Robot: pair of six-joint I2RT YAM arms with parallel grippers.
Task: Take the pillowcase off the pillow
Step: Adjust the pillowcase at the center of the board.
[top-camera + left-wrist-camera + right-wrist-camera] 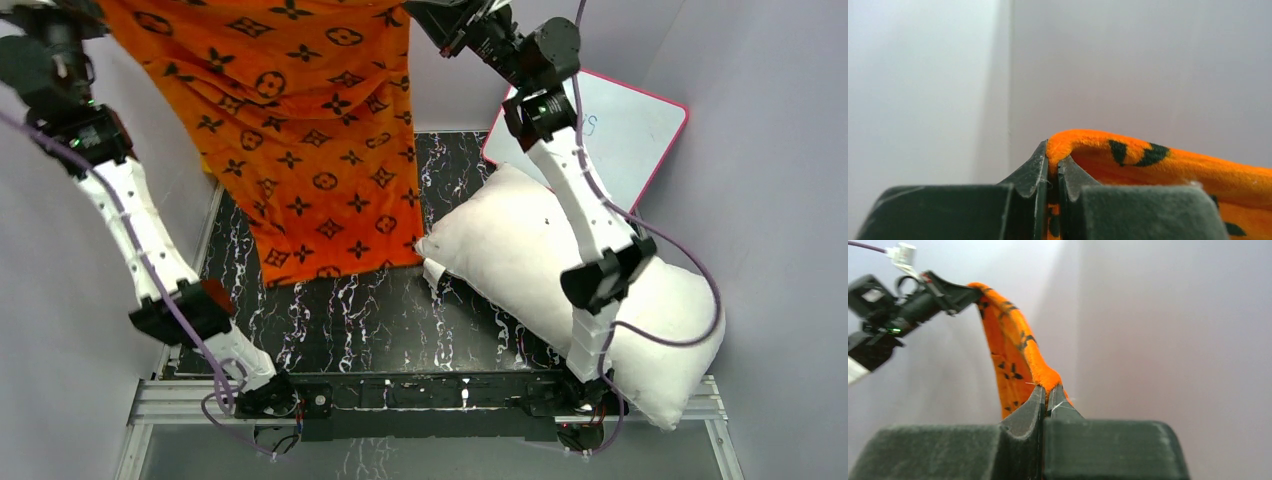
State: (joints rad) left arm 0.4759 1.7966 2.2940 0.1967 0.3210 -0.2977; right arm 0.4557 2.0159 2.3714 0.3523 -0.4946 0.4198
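The orange pillowcase (pixel 300 130) with black motifs hangs stretched between my two raised grippers; its lower edge reaches the black marbled table. The white pillow (pixel 520 265) lies bare at the right, fully out of the case, under my right arm, a small tag at its left corner. My left gripper (pixel 1052 159) is shut on the pillowcase's (pixel 1148 160) upper edge. My right gripper (pixel 1048 390) is shut on the pillowcase's (pixel 1013 350) other upper corner. In the top view both gripper tips are cut off by the frame's top edge.
A pink-framed whiteboard (pixel 630 130) leans at the back right behind the pillow. Grey walls close in on the left, back and right. The black marbled table (pixel 350 320) shows below the hanging fabric. The left arm's wrist shows in the right wrist view (pixel 893 315).
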